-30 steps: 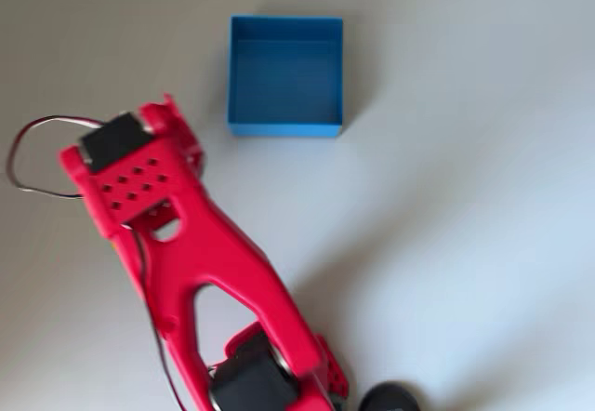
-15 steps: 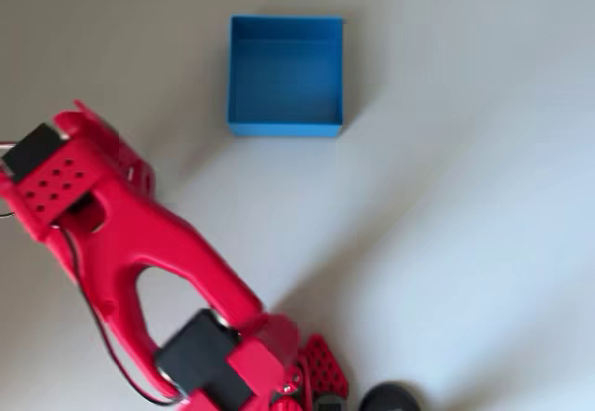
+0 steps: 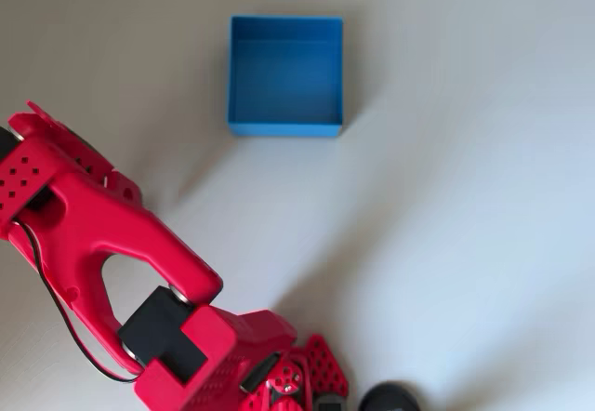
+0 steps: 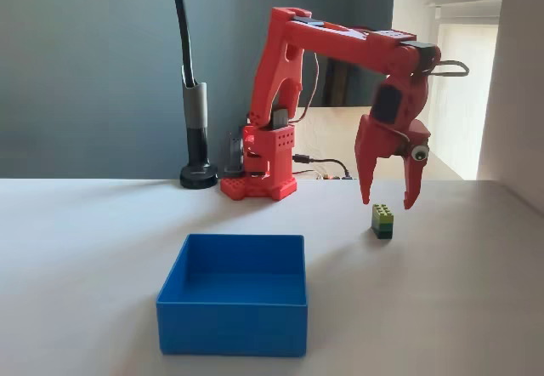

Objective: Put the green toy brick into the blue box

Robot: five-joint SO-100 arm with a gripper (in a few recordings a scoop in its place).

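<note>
Your gripper (image 4: pixel 390 203) hangs with its jaws spread apart, holding nothing, just above the green toy brick (image 4: pixel 382 220), which stands on the white table (image 4: pixel 442 308). From overhead, the red arm (image 3: pixel 102 244) covers the gripper and brick, and its wrist end is cut off at the left edge. The blue box (image 4: pixel 233 304) sits well apart from the brick, nearer the fixed camera. Beside the arm's base you see a black lamp stand (image 4: pixel 196 138).
</note>
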